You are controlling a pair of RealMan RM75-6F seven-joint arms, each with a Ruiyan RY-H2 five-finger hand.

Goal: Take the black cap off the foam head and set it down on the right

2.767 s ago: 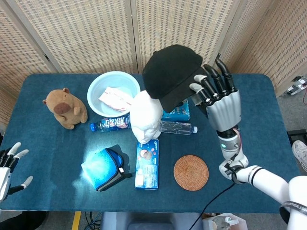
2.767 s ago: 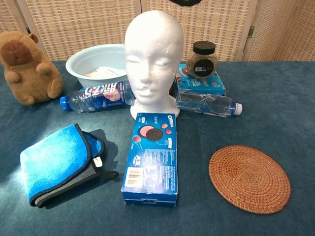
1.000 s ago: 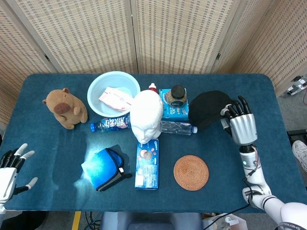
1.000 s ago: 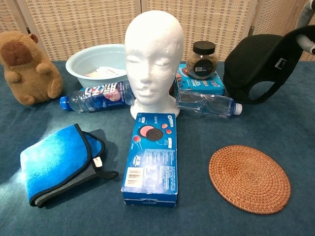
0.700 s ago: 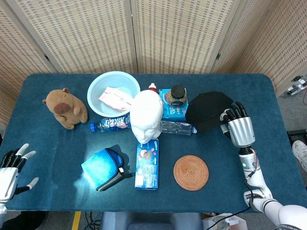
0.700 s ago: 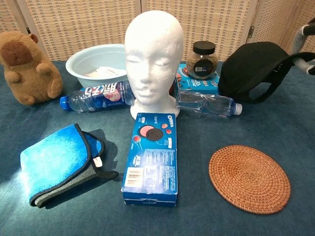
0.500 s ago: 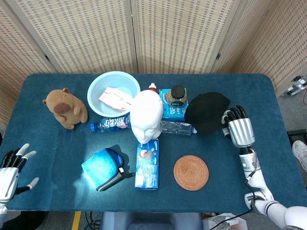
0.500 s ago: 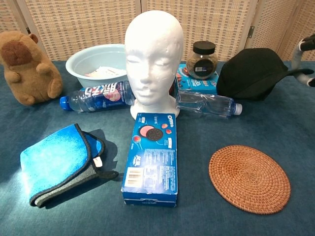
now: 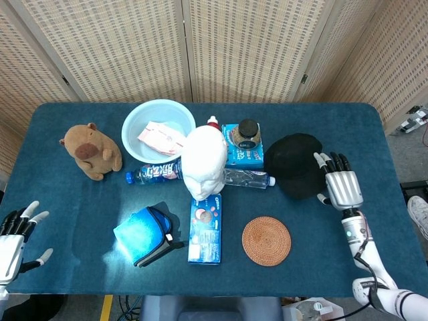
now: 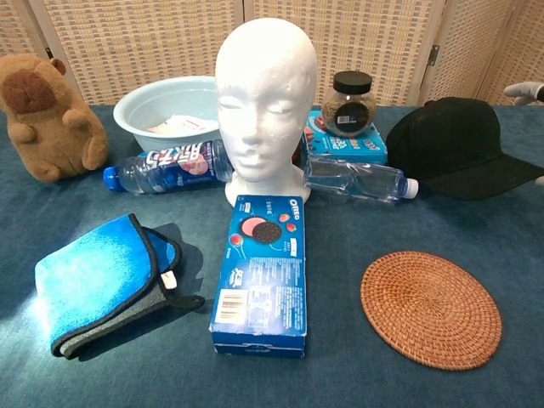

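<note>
The black cap (image 9: 294, 164) (image 10: 463, 146) lies flat on the blue table, right of the jar and the clear bottle, with its brim pointing right. The white foam head (image 9: 204, 160) (image 10: 265, 102) stands bare at the table's middle. My right hand (image 9: 341, 184) sits just right of the cap with its fingers spread, holding nothing; in the chest view only its fingertips (image 10: 523, 89) show at the right edge. My left hand (image 9: 12, 231) hovers off the table's lower left corner, fingers apart and empty.
A pale bowl (image 9: 158, 130), a plush capybara (image 9: 90, 150), a labelled bottle (image 9: 154, 172), a clear bottle (image 9: 247, 178), a jar on a blue box (image 9: 246, 137), an Oreo box (image 9: 205, 229), a blue cloth (image 9: 144, 234) and a rattan coaster (image 9: 266, 241) share the table.
The right hand lowered the cap from beside the jar onto the table, let go and drew back to the right. The cap now lies flat. The left hand barely moved.
</note>
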